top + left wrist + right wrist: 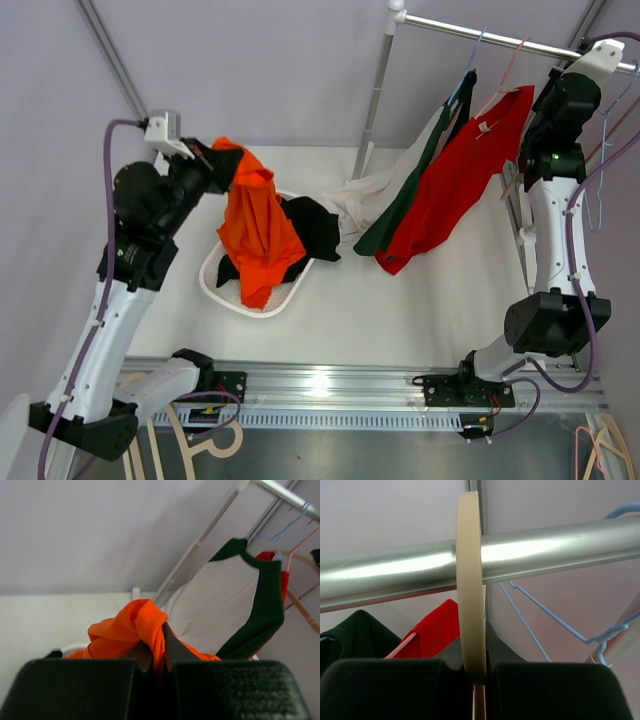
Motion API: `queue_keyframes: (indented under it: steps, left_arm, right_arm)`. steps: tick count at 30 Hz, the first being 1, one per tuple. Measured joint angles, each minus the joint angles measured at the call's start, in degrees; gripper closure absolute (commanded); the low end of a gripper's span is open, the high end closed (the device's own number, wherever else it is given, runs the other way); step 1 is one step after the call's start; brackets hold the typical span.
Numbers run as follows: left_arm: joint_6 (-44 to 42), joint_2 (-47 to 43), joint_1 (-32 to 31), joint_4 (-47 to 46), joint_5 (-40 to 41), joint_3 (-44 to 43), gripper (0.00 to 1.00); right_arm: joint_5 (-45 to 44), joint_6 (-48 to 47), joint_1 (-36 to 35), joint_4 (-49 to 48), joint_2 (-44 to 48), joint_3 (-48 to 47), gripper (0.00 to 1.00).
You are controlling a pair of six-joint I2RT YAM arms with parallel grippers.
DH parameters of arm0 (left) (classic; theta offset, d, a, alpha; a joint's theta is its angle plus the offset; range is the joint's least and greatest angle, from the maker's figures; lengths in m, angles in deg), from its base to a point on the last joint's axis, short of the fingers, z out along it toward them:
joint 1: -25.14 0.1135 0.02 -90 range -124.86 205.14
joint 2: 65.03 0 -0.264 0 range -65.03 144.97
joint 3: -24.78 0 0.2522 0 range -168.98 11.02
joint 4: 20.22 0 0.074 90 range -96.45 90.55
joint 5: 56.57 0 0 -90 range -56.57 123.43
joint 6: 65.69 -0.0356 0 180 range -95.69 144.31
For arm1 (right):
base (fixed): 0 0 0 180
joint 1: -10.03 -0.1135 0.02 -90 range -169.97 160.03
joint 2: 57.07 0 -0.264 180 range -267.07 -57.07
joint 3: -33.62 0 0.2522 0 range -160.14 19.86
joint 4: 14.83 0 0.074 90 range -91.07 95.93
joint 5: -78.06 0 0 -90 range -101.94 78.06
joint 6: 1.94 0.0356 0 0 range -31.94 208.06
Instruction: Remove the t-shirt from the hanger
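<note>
My left gripper (213, 160) is shut on a bunched fold of the orange t-shirt (258, 228), which hangs from it over the white basket (214, 283). In the left wrist view the orange cloth (136, 629) is pinched between my fingers, at the gripper (159, 650). My right gripper (562, 78) is up at the metal rail (470, 33), shut on the cream hook of a hanger (471, 580) that sits over the rail (545, 545). The gripper (478, 672) clamps the hook just below the rail. No shirt shows on that hanger.
A red t-shirt (462, 178) and a green-and-white shirt (402, 195) hang on hangers from the rail, left of my right arm. A black garment (315, 228) lies in the basket. Blue wire hangers (560, 625) hang right of the cream hook. The rail's post (375, 95) stands behind.
</note>
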Motion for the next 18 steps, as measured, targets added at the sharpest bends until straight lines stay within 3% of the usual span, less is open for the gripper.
queue_keyframes:
  steps: [6, 8, 11, 18]
  left_arm:
    - [3.4, -8.7, 0.0, 0.3, -0.1, 15.5, 0.99]
    - [5.2, -11.8, 0.0, 0.3, 0.0, 21.4, 0.99]
    - [8.4, -16.0, 0.0, 0.2, 0.9, 31.4, 0.99]
    - [14.1, -14.3, -0.2, 0.6, 1.9, 45.2, 0.99]
  right_arm:
    - [-0.7, 0.1, 0.0, 0.6, 0.2, -0.2, 0.92]
    - [-0.8, 0.5, -0.1, 1.9, 0.2, -0.9, 0.73]
    - [-2.5, 0.5, -0.8, 6.1, 0.2, -2.5, 0.57]
    - [-5.7, 0.2, -4.2, 13.8, 1.5, -5.3, 0.55]
